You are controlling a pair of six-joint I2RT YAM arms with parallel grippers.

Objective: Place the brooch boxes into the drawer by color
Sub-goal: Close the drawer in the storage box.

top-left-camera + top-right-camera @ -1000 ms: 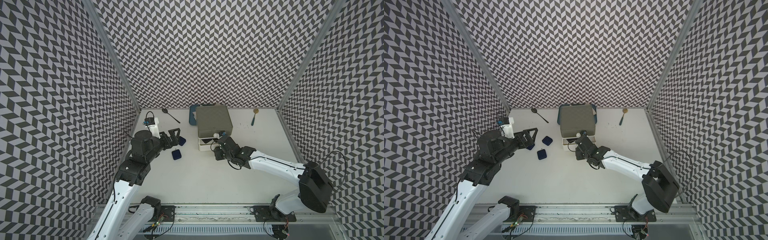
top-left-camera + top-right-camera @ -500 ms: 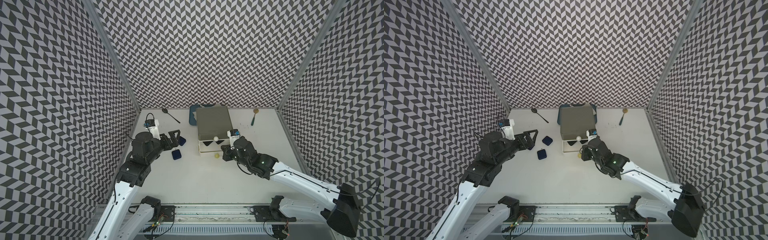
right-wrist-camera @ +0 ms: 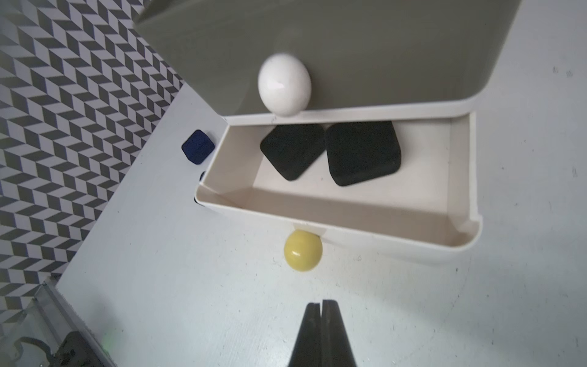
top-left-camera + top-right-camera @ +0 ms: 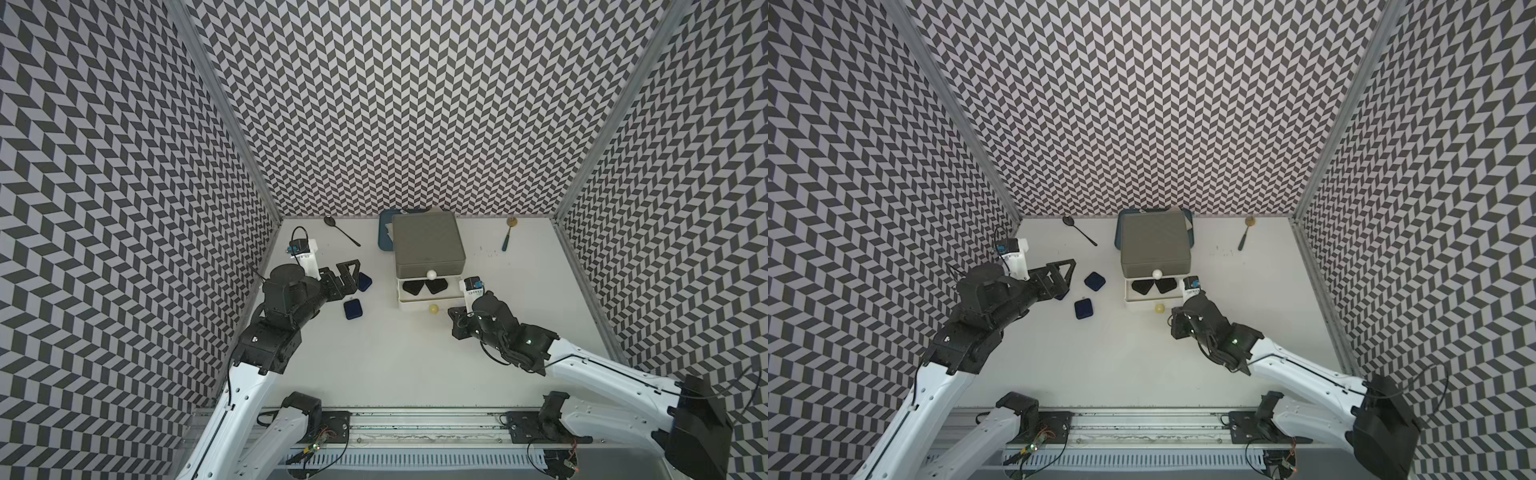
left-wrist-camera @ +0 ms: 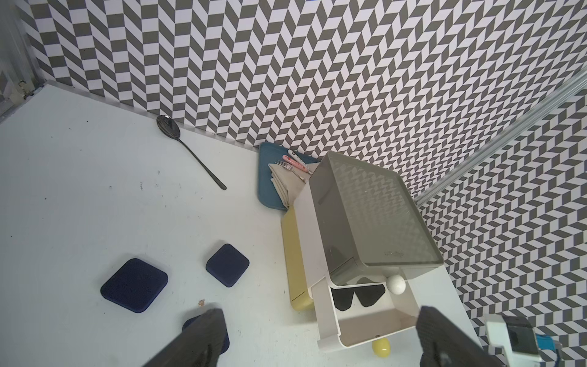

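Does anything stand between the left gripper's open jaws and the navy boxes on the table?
Nothing visible. The left gripper hangs beside the three navy boxes on the bare table; one lies partly under a jaw.

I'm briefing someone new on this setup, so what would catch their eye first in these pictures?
The white drawer of the small chest at the back middle of the table stands pulled open with two black boxes lying inside. Loose navy boxes lie on the table beside the chest, by the left gripper with its jaws wide open. The right gripper, jaws shut, points at the drawer's yellow knob without touching it.
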